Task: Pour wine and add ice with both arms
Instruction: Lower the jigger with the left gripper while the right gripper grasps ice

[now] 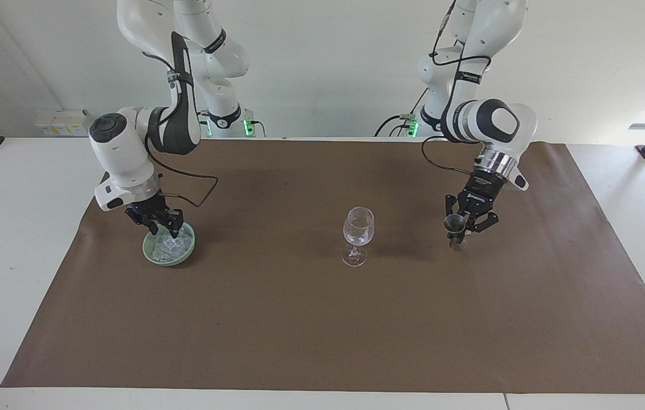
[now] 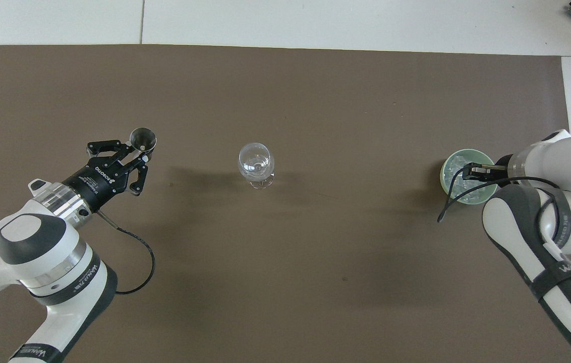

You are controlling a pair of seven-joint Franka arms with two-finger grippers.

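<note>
Matt brown paper sheet point(image 1: 322, 319); clear glossy wine glass point(image 1: 358, 233); shiny metal jigger point(image 2: 143, 137); glassy ice point(image 1: 170, 245).

Showing two arms point(image 1: 129, 142) point(image 1: 488, 122), one wine glass point(image 1: 358, 233) at centre frame, one green bowl point(image 1: 169, 249) at left, one heap of ice point(image 1: 170, 245), one metal jigger point(image 1: 455, 226) at right, one brown mat point(image 1: 322, 319).

White arms point(image 1: 129, 142), black joint bands
</note>
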